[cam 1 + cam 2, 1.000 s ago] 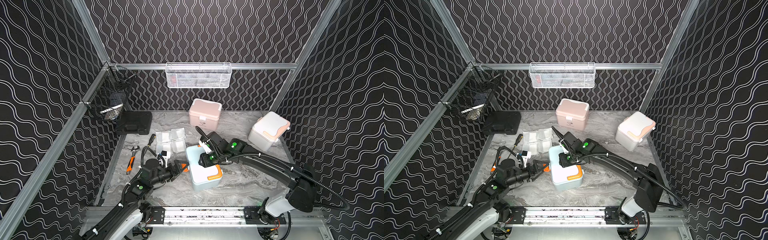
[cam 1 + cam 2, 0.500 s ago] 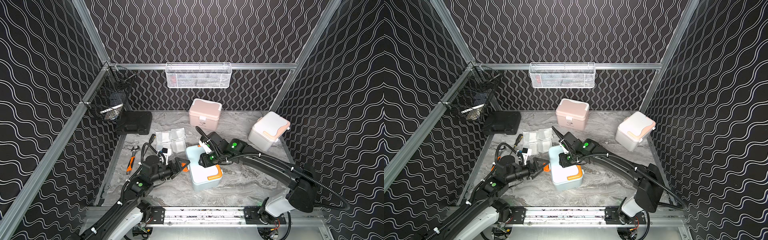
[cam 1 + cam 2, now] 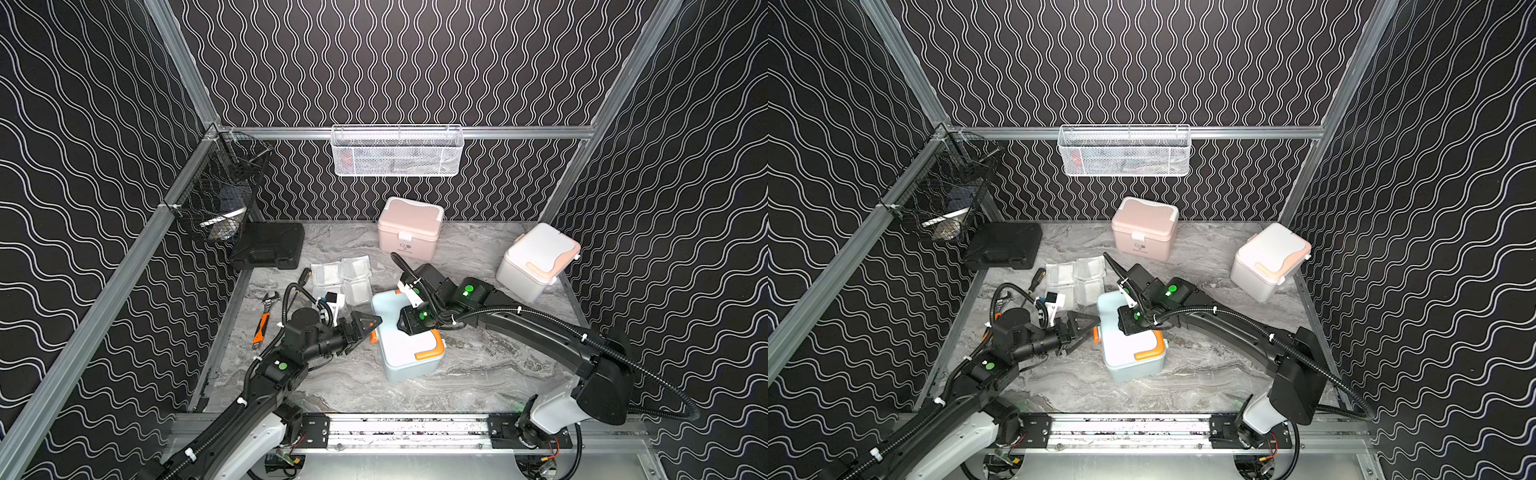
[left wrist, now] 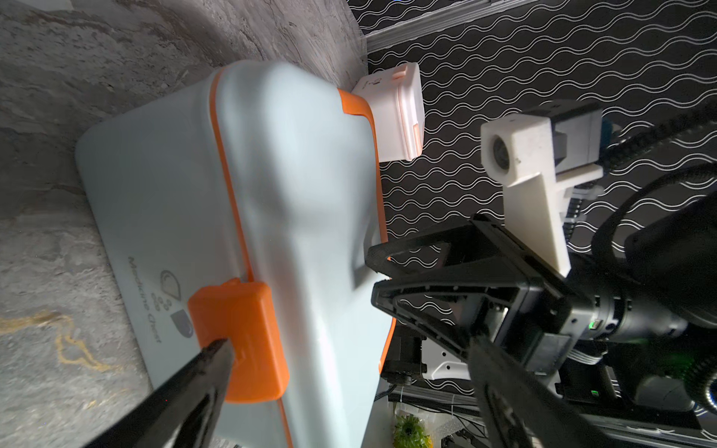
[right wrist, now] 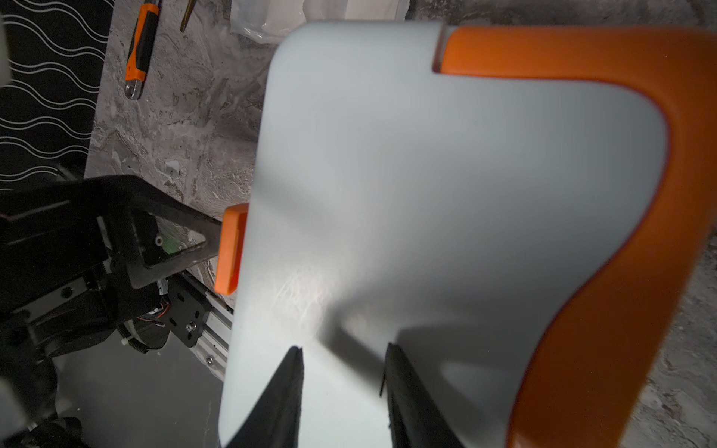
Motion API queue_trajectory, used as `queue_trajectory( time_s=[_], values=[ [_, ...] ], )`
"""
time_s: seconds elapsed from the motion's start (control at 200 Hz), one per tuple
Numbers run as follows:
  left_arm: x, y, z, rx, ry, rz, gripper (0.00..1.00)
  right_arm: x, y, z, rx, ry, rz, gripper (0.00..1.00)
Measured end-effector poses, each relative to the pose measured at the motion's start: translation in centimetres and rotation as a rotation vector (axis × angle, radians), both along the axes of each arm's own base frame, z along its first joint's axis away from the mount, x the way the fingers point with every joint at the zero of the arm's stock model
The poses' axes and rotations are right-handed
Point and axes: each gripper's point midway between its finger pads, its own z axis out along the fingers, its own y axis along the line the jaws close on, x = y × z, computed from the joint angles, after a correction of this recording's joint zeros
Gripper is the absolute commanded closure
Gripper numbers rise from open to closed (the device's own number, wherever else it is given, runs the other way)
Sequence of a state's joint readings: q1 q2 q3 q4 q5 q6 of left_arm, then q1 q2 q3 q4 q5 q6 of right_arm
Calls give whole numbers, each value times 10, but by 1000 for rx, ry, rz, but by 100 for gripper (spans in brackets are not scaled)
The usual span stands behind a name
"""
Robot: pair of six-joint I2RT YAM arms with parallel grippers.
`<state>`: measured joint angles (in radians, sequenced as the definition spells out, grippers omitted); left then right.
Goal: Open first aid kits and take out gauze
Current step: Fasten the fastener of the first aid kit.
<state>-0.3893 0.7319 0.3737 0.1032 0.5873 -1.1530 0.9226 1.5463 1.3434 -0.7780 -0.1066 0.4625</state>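
The pale blue-grey first aid kit (image 3: 405, 357) with orange trim stands mid-table, lid down. My left gripper (image 3: 374, 330) is open beside it. One fingertip (image 4: 223, 349) touches the edge of the orange latch (image 4: 240, 337); the other stands off past the lid. My right gripper (image 5: 343, 347) hangs over the lid (image 5: 426, 194), its fingers apart with nothing between them, next to the orange handle (image 5: 582, 194). Several gauze packets (image 3: 340, 276) lie on the table behind this kit. The pink kit (image 3: 409, 226) and the white kit with peach trim (image 3: 536, 262) stand shut at the back.
A flat black hard case (image 3: 268, 245) lies at the back left. An orange-handled wrench (image 3: 262, 320) and a screwdriver (image 3: 305, 275) lie left of the gauze. A white mesh basket (image 3: 397, 151) hangs on the back wall and a black wire basket (image 3: 220, 199) on the left rail.
My left gripper has risen a little beside the blue-grey kit's latch. The right arm and the kits have stayed put.
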Motion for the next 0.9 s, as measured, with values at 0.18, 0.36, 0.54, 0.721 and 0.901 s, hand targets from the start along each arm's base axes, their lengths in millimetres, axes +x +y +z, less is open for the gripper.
queue_trajectory(
  time_s=[0.18,0.36,0.54,0.721,0.901],
  values=[
    [3,-2,0,-6,-1,-5,1,0,0,0,1,0,0,62],
    [6,-5,-2,-7,3,-8,1,0,1,-1,3,-2,0,62],
    [7,-8,-17,1,34,-12,1,2,3,-2,13,-8,0,62],
    [7,-14,-22,0,43,-24,1,4,8,-3,29,-13,4,62],
    [10,-20,-25,17,48,-21,1,6,11,-4,44,-20,5,62]
  ],
)
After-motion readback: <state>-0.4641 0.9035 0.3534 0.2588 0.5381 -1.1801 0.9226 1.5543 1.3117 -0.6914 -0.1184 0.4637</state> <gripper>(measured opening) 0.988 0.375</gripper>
